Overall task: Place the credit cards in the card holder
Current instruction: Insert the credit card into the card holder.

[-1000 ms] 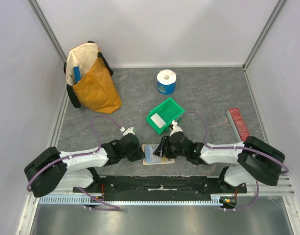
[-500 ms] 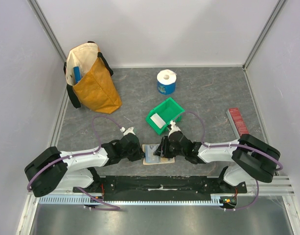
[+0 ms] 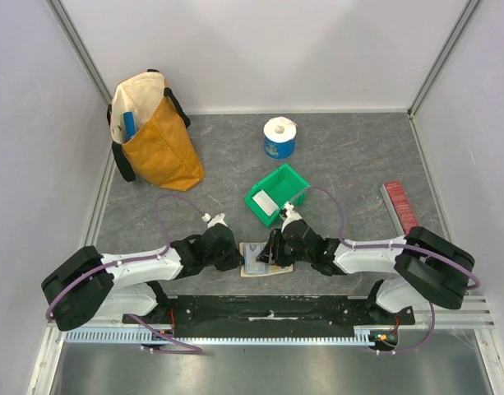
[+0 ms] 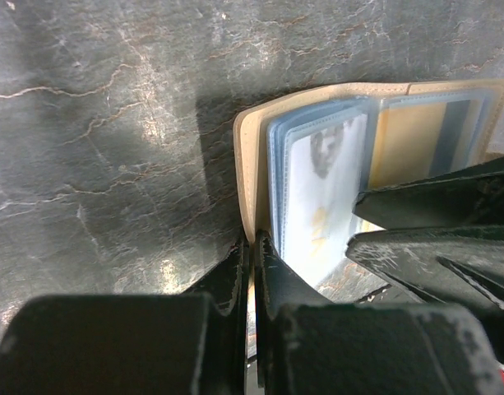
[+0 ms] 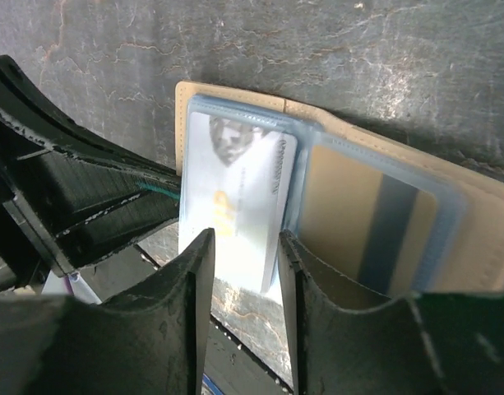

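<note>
Card holder in same spot.

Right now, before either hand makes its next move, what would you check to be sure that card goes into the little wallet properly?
1. The card holder lies open on the table: ok.
2. The left hand is shut on the card holder's cover edge, pinning it: ok.
3. The white card has its top end inside the clear pocket: ok.
4. The white card is fully in: not ok, its lower end sticks out.
5. The right hand grips the white card: not ok; its jaws stand apart astride it.
6. A spare card waits in the green bin: ok.
</note>
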Available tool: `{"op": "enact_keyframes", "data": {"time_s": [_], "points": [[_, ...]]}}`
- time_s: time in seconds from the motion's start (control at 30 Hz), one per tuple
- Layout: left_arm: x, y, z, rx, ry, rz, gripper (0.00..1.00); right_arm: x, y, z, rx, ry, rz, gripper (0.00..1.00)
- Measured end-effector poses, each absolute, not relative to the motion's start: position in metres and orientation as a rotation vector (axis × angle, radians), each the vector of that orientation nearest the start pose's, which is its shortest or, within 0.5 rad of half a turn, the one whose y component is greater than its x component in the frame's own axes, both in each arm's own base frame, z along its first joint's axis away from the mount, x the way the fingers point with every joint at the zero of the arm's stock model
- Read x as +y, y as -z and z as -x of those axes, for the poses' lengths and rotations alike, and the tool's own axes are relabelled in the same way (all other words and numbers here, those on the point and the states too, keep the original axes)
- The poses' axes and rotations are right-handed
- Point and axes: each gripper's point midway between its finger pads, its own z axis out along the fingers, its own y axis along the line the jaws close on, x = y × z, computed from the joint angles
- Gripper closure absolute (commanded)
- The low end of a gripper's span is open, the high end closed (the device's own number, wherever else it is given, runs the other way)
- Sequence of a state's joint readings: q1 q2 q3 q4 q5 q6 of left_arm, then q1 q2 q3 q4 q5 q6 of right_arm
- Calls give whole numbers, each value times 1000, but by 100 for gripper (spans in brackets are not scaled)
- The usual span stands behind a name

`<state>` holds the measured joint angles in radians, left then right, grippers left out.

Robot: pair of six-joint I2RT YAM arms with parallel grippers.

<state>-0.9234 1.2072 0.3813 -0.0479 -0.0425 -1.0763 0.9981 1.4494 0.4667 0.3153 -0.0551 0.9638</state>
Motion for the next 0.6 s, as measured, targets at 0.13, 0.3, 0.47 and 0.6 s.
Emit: {"op": "enact_keyframes", "data": {"time_s": [0.13, 0.3, 0.47, 0.6], "points": [[-243, -16, -147, 2616, 771, 221, 98, 311, -47, -160, 2453, -974, 76, 51], [-247, -18, -148, 2603, 793, 215, 98, 300, -73, -164, 2393, -945, 53, 50], [-253, -23, -148, 2595, 835, 200, 98, 290, -69, -161, 2422, -891, 44, 50], [-254, -24, -148, 2594, 841, 199, 98, 289, -72, -160, 2417, -906, 33, 48]]}}
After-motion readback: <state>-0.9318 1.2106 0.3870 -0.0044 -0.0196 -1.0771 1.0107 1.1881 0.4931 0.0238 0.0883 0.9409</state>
